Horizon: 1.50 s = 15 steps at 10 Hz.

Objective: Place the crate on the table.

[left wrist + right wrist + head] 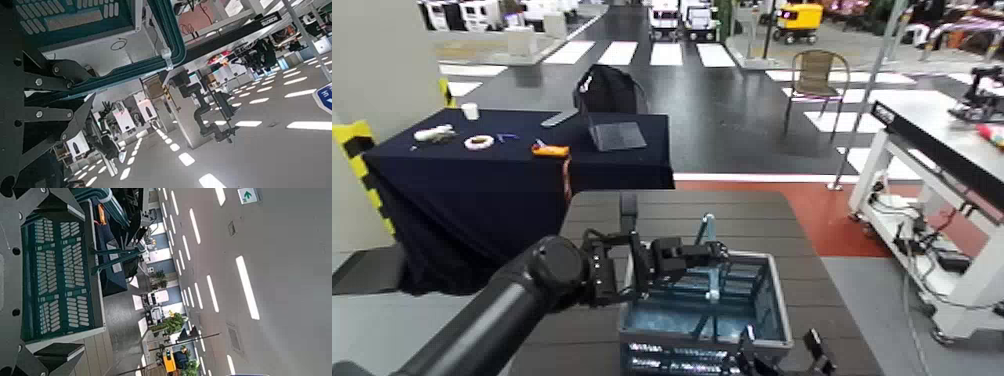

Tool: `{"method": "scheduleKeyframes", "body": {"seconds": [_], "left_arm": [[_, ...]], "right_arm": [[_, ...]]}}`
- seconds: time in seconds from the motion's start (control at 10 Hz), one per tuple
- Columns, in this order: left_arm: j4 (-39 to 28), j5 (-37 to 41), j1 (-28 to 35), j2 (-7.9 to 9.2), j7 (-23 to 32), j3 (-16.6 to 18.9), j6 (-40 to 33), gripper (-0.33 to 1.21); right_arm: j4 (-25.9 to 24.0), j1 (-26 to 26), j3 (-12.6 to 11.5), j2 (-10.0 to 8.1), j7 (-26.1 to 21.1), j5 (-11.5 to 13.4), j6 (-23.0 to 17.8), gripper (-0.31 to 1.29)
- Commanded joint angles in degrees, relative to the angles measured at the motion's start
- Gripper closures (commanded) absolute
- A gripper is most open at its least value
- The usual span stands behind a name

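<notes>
The grey-blue lattice crate (704, 315) is on the near half of the dark brown slatted table (732, 210); I cannot tell whether it rests on the top or hangs just above it. Its thin teal handle (709, 250) stands upright. My left gripper (677, 262) reaches in from the left and is shut on the handle, which runs out from between the fingers in the left wrist view (168, 43). My right gripper (782, 355) is open at the crate's near right corner. In the right wrist view, the crate's lattice side (66, 274) fills the space between the spread fingers (47, 207).
A navy-draped table (482, 190) with a laptop (615, 135) and small items stands beyond on the left. A white-framed workbench (932, 130) stands to the right, and a chair (817, 75) farther back. The brown table's far half is bare but for a small grey upright object.
</notes>
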Motion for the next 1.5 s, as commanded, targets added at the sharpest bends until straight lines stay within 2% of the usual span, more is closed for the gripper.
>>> {"method": "scheduleKeyframes", "body": {"seconds": [0.1,0.9,1.0,1.5], "left_arm": [[3.7,-0.2,-1.8,-1.1,0.1,-0.1,-2.2,1.2],[8.8,-0.1,-2.9,-2.24,0.1,-0.5,-3.5,1.19],[9.0,-0.1,-2.9,-2.33,0.1,-0.5,-3.6,1.14],[10.1,-0.1,-2.9,-2.51,0.0,-0.7,-3.9,1.08]], "right_arm": [[0.2,-0.2,0.3,-0.07,0.0,-0.2,-0.3,0.14],[0.7,-0.6,0.7,-0.07,0.0,-0.5,-1.2,0.14],[0.8,-0.6,0.8,-0.07,0.0,-0.5,-1.5,0.14],[1.3,-0.9,1.2,0.02,0.0,-0.7,-2.0,0.14]]}}
